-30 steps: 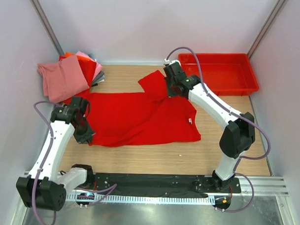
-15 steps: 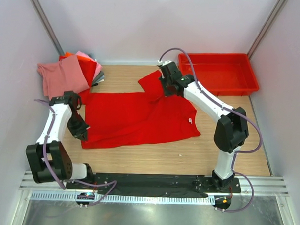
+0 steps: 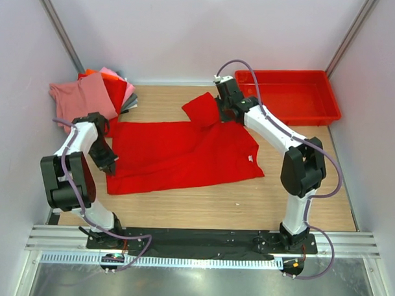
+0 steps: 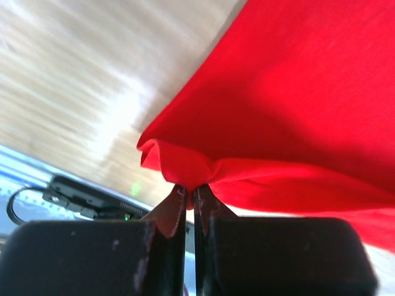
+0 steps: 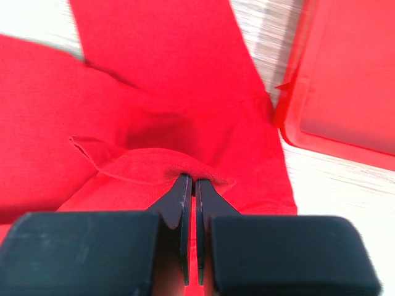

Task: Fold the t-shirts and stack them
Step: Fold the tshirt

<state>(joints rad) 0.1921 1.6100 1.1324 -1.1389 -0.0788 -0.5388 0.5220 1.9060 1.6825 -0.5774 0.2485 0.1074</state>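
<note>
On the table, red t-shirt: one bright red shirt lies open and loosely flat on the table, spanning the space between the two sets of fingers. One sleeve sticks out just beyond the right fingers.
Left gripper: clenched on a small puckered fold of the shirt's left edge. The cloth bunches right at the fingertips and runs away taut from them.
Right gripper: pinched tight on a raised ridge of the same shirt, near where the sleeve meets the body. The jaws show almost no gap.
Folded stack: dusty pink on top, with red, orange and grey edges showing under it. It sits beyond the left fingers, near them but apart.
Red tray: rigid plastic, just to the outer side of the right fingers, and no cloth in it as far as I can see.
Progress (my reading): several shirts are folded and piled. This red one is gripped at two points but shows no fold crease yet.
Remaining (my reading): fold this shirt, then set it on the stack.
</note>
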